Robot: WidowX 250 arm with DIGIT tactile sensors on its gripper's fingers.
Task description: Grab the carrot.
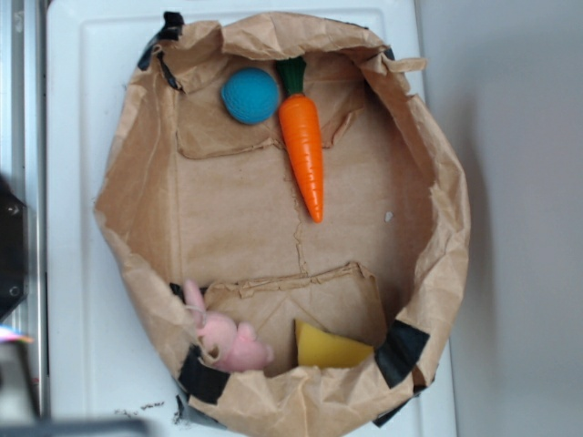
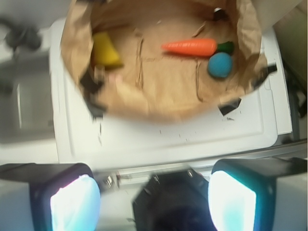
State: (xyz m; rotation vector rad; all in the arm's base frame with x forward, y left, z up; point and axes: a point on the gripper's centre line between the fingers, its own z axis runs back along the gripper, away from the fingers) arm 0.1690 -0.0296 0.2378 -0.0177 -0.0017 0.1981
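Exterior view, paper bag (image 1: 437, 182) holding carrot (image 1: 303, 146), blue ball (image 1: 250, 96), pink plush (image 1: 228, 339), yellow wedge (image 1: 330, 348), hand (image 2: 154, 199) spread wide.

Teal ball (image 1: 250, 95) sits just beside the carrot (image 1: 303, 146); crumpled bag walls (image 1: 444, 218) ring both.

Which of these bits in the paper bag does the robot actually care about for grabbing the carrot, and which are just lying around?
Part of the job:
- carrot, lying on the floor of the bag
- gripper, open and well short of the bag

Just lying about:
- blue ball, beside the carrot's green end
- yellow wedge
- pink plush toy
- paper bag holding them all
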